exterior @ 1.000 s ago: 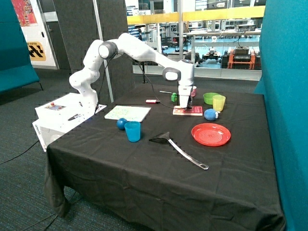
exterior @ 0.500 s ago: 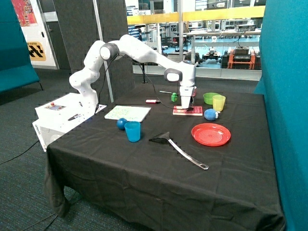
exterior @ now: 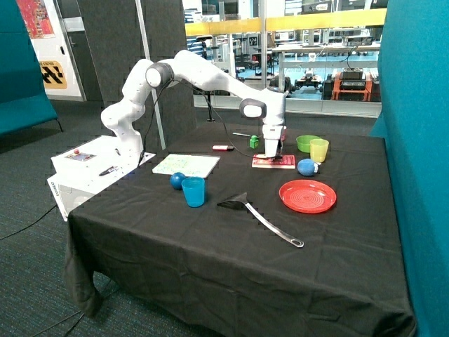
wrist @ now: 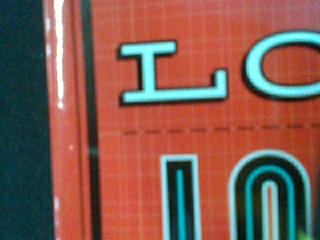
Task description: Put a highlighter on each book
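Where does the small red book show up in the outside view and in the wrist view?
Outside view: the red book lies flat on the black tablecloth, beneath the gripper, between the green block and the blue ball.
Wrist view: the red book fills nearly the whole picture, pale letters on its cover.
Shared landmark: the black tablecloth along the book's edge.

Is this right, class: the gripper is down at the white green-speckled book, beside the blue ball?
No. The outside view shows the gripper down at the small red book beside the blue ball. The white green-speckled book lies apart, unattended.
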Tool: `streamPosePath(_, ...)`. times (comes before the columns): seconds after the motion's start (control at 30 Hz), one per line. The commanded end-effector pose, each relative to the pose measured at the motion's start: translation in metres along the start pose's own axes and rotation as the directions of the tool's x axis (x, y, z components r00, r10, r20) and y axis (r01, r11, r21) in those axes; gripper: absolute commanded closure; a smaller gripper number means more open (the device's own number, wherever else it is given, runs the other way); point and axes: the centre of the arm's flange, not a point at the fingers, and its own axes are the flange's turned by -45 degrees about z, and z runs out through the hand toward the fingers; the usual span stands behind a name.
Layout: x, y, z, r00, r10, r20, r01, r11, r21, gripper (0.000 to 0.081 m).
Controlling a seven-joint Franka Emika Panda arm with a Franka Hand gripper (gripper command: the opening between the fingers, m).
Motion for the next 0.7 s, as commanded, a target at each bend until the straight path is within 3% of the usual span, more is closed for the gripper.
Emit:
streamPosePath(0.0, -0.008, 0.000, -0.003, 1.000, -0.006, -0.0020, 0.006, 1.000, -0.0007, 0.0072)
streamPosePath(0.1, -0.011, 0.000, -0.002, 1.000, -0.008, -0.0020, 0.008, 1.000, -0.0007, 0.0011)
streamPosePath(0.37, -0.017, -0.005, -0.004, 1.000, -0.025, -0.0020, 0.025, 1.000, -0.0007, 0.0000)
streamPosePath(0.4, -0.018, -0.005, -0.005, 1.000, -0.027, -0.0020, 0.027, 1.000, -0.0007, 0.0404)
streamPosePath(0.43, -0.019, -0.005, -0.006, 1.000, -0.029, -0.0020, 0.029, 1.000, -0.0007, 0.0202)
streamPosePath(0.47, -0.019, -0.005, -0.008, 0.999, -0.032, -0.0020, 0.032, 0.999, -0.0007, 0.0505)
streamPosePath(0.5, -0.020, -0.005, -0.010, 0.999, -0.033, -0.0020, 0.033, 0.999, -0.0007, 0.0657)
streamPosePath(0.57, -0.022, -0.003, -0.014, 1.000, -0.031, -0.0020, 0.031, 1.000, -0.0007, 0.0770)
streamPosePath(0.67, -0.023, -0.001, -0.023, 0.999, -0.035, -0.0020, 0.035, 0.999, -0.0007, 0.0803)
